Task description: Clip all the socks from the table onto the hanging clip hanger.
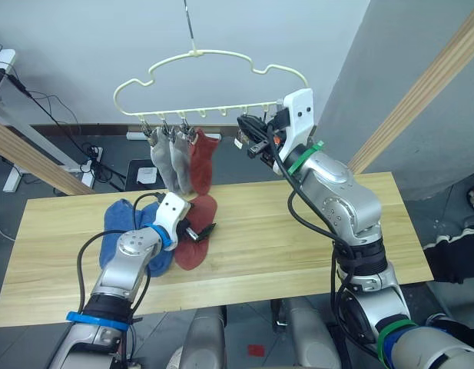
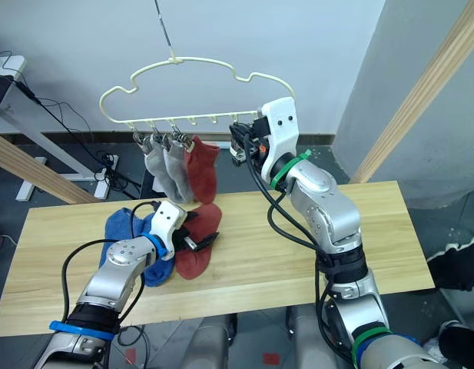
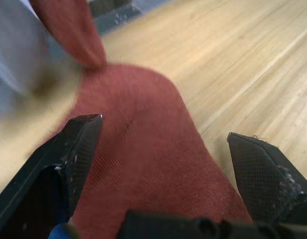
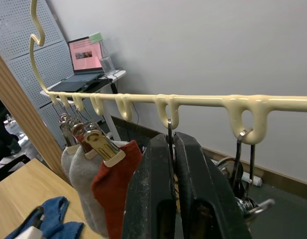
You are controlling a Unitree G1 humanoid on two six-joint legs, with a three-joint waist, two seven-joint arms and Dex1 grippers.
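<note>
- Socks are lying and hanging in two groups: two grey socks (image 1: 169, 157) and one red hanging sock (image 1: 202, 163) are dangling side by side from clips at the left end of the hanger (image 1: 213, 55), with the red one to the right of the grey pair.
- On the table (image 1: 313, 254), a second red sock (image 1: 197, 234) is lying flat just below the hanging ones, and two blue socks (image 1: 125, 231) are lying bunched together to its left, touching it.
- Hanger itself is hanging from a thin rod above the far edge of the table, and the clips toward its right end are holding nothing.
- Left gripper (image 1: 207, 230) is hovering low over the red sock on the table, its two fingers (image 3: 73, 149) standing wide apart on either side of the fabric, not closed on it.
- Right gripper (image 1: 248, 132) is raised up at the hanger's lower bar, its fingers (image 4: 153, 199) pressed together on the thin wire of a clip (image 4: 169, 130) hanging from one of the loops.
</note>
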